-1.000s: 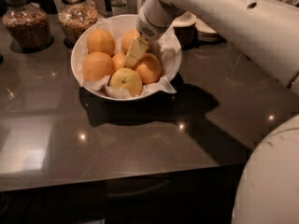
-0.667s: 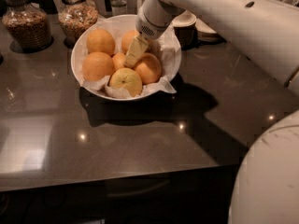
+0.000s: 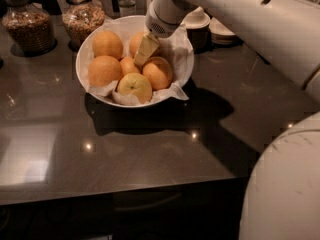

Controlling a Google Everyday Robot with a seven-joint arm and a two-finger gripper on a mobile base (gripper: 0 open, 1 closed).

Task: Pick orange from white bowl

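Hand: the hand [image 3: 142,58] is down inside the white bowl [image 3: 79,60], its tan tip angled down and left among the fruit; I cannot tell how far open it is, or whether it has hold of anything
Arm: the white arm [image 3: 240,19] reaches in from the upper right, over the bowl's far rim
Oranges: five oranges [image 3: 105,70] lie in the bowl, and the hand's tip sits between the back one and the small middle one
Yellow fruit: a paler, apple-like fruit [image 3: 134,86] lies at the bowl's near edge
White bowl: wide and shallow, lined with crumpled white paper [image 3: 172,91], standing on the counter [image 3: 150,154]
Counter: dark and glossy
Jars: two glass jars [image 3: 29,24] of brownish grain stand behind the bowl to the left
Cup: a white cup [image 3: 197,20] stands behind the arm, right of the bowl
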